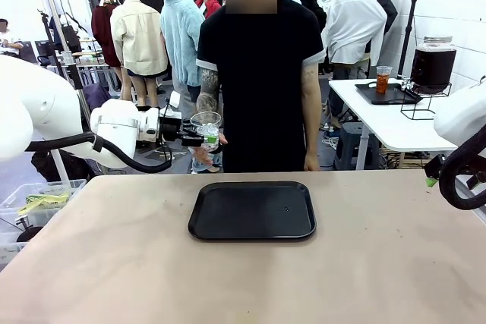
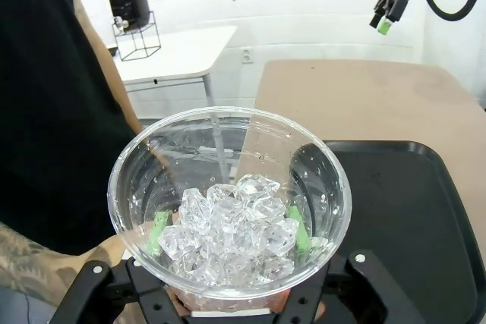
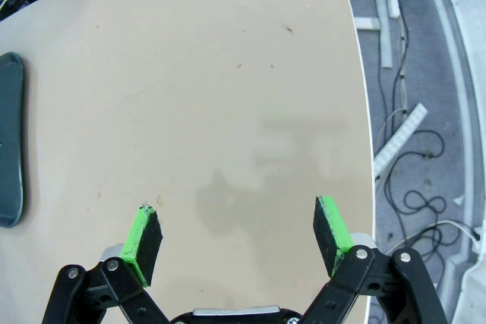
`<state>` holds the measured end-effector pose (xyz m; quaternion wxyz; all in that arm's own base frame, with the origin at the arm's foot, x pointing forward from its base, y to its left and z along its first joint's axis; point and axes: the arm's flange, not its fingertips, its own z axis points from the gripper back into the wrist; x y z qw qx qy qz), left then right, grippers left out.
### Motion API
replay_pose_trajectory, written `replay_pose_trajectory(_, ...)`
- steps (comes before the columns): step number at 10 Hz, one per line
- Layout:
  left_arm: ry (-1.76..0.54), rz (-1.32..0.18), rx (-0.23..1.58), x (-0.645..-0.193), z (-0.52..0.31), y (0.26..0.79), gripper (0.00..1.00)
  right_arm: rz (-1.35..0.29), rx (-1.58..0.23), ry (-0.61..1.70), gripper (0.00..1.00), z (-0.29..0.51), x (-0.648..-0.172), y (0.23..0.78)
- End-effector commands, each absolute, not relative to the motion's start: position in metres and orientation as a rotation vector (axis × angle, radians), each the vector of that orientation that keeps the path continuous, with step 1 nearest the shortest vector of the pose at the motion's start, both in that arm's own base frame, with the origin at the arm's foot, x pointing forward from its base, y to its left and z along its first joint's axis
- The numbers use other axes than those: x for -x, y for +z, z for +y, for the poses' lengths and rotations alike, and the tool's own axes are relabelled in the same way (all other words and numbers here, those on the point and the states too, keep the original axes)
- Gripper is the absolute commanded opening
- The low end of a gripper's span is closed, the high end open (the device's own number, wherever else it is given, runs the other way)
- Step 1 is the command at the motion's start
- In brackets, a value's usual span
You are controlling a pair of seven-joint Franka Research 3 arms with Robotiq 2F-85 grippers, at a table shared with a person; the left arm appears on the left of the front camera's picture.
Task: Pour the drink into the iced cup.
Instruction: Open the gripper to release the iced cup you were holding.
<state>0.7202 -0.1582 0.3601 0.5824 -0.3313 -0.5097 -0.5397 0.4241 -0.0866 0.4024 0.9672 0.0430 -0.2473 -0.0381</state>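
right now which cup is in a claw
The clear cup of ice, gripped by the left claw in front of the person. The other cup, on the side table far right, holds reddish-brown drink and stands free.

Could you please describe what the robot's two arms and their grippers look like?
Both arms, the left arm and the right arm, have smooth, rounded white shells, each with a thick black cable looping alongside. The right gripper is black, with bolted linkage jaws tipped by bright green pads; the left gripper looks the same.
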Motion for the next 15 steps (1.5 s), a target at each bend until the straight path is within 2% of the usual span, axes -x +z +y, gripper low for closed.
replay_pose_trajectory(1, -1.218, -1.214, 0.797, -0.728, -0.155, 0.364, 0.72, -0.503, -0.077, -0.075, 1.00, -0.087, -0.425, 0.402)
replay_pose_trajectory(11, -1.259, -1.190, 0.777, -0.720, -0.160, 0.362, 0.72, -0.503, -0.077, -0.075, 1.00, -0.087, -0.425, 0.402)
replay_pose_trajectory(12, -1.255, -1.182, 0.742, -0.712, -0.152, 0.366, 0.90, -0.503, -0.077, -0.075, 1.00, -0.087, -0.425, 0.402)
replay_pose_trajectory(13, -1.234, -1.186, 0.720, -0.701, -0.144, 0.373, 1.00, -0.503, -0.077, -0.075, 1.00, -0.087, -0.425, 0.402)
replay_pose_trajectory(15, -1.182, -1.179, 0.626, -0.685, -0.126, 0.383, 1.00, -0.503, -0.077, -0.075, 1.00, -0.087, -0.425, 0.402)
